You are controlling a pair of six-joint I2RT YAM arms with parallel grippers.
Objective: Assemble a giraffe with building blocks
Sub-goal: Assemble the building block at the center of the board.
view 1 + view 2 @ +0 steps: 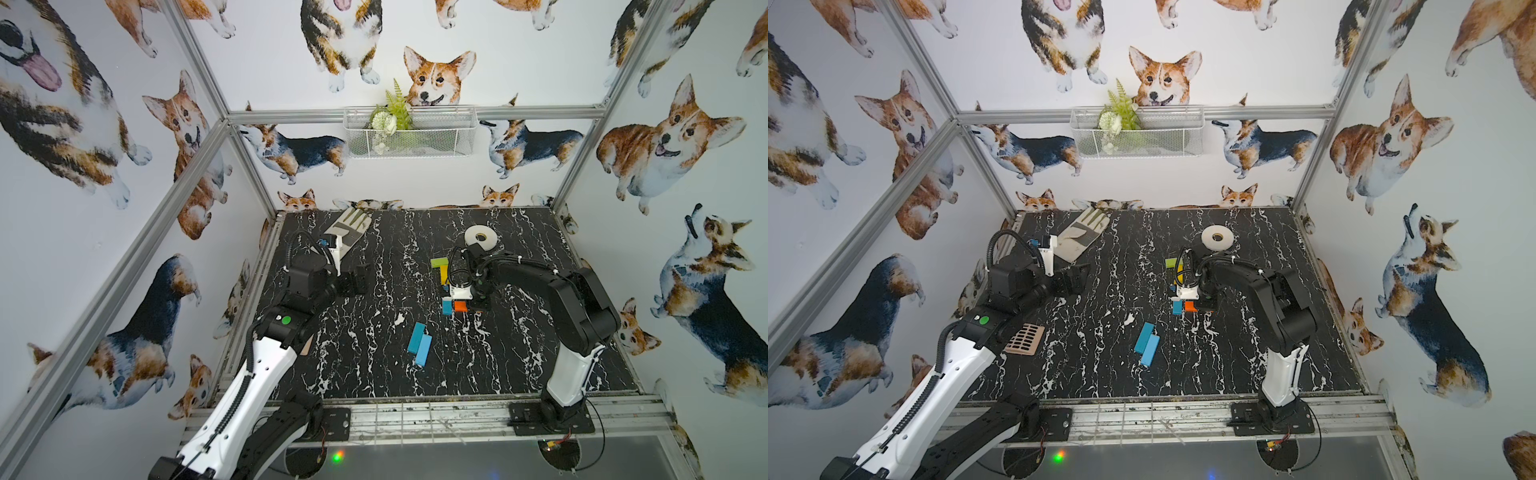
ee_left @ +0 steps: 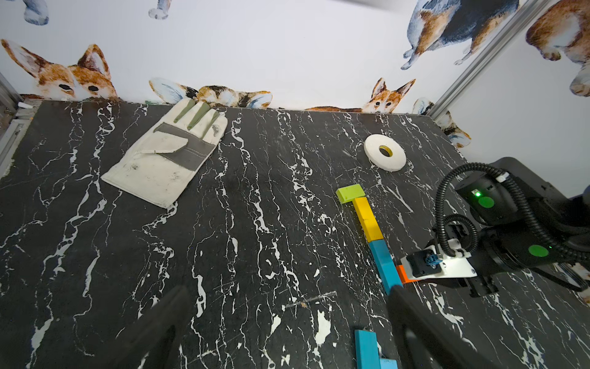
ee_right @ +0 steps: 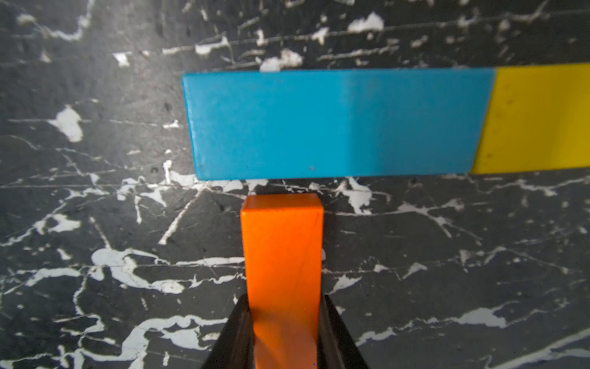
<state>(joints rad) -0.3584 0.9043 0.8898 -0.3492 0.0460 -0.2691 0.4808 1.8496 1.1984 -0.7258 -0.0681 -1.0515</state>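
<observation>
A yellow block (image 2: 367, 219) and a blue block (image 2: 384, 265) lie end to end in a line on the black marble table (image 1: 374, 257), with a lime green block set crosswise at the yellow one's far end. My right gripper (image 3: 283, 306) is shut on an orange block (image 3: 282, 252). The block's free end points at the long side of the blue block (image 3: 338, 124), with a narrow gap between them. In a top view the orange block (image 1: 460, 306) shows beside the blue one (image 1: 447, 306). Two loose blue blocks (image 1: 419, 343) lie side by side nearer the front. My left gripper (image 2: 287, 290) hangs open and empty over the left middle of the table.
A white work glove (image 1: 348, 226) lies at the back left and a white tape roll (image 1: 481, 238) at the back right, just behind the green block. A tan perforated piece (image 1: 1025, 338) lies by the left arm. A wire basket (image 1: 409, 133) hangs on the back wall.
</observation>
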